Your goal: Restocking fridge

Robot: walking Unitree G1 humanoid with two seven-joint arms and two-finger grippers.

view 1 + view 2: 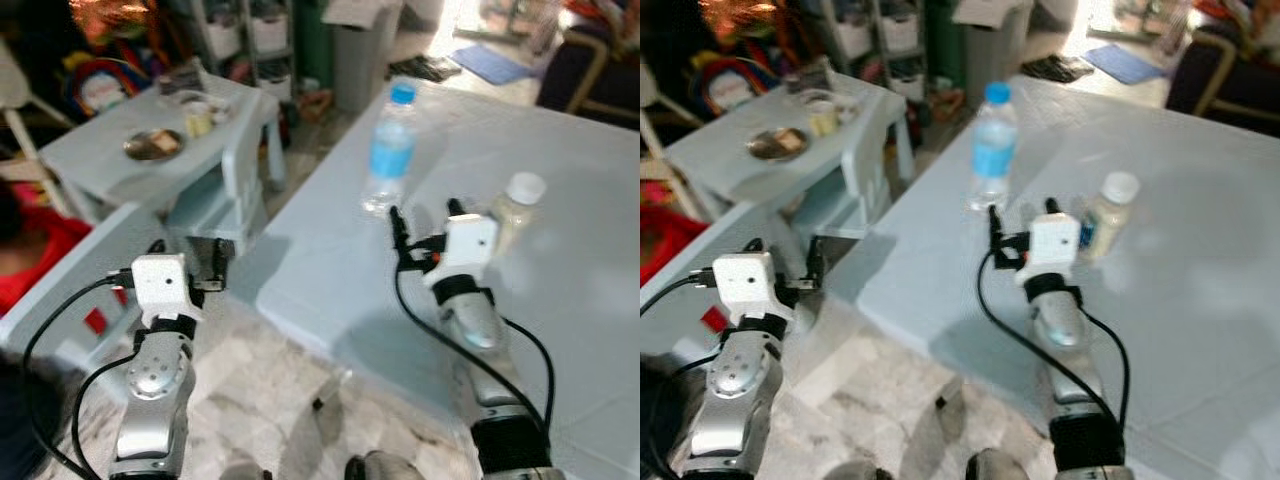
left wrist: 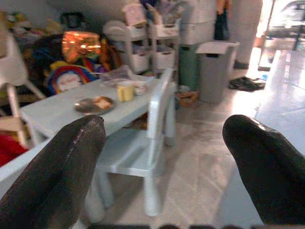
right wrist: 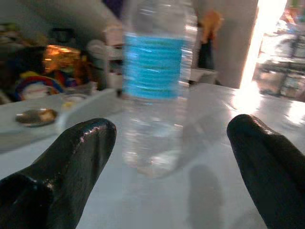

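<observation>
I am lining my right gripper (image 1: 428,219), fingers spread wide and empty, on the water bottle (image 1: 388,148) standing upright on the desk (image 1: 560,300); a blunt approach risks tipping it; my left gripper (image 2: 162,157) is hanging open, empty.

silver arms — white wrist boxes, black cables

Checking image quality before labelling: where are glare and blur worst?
Right wrist view: the water bottle is soft, with blown-out glare on the table. Left wrist view: black fingers blurred, doorway overexposed. Eye views: mildly soft overall.
</observation>
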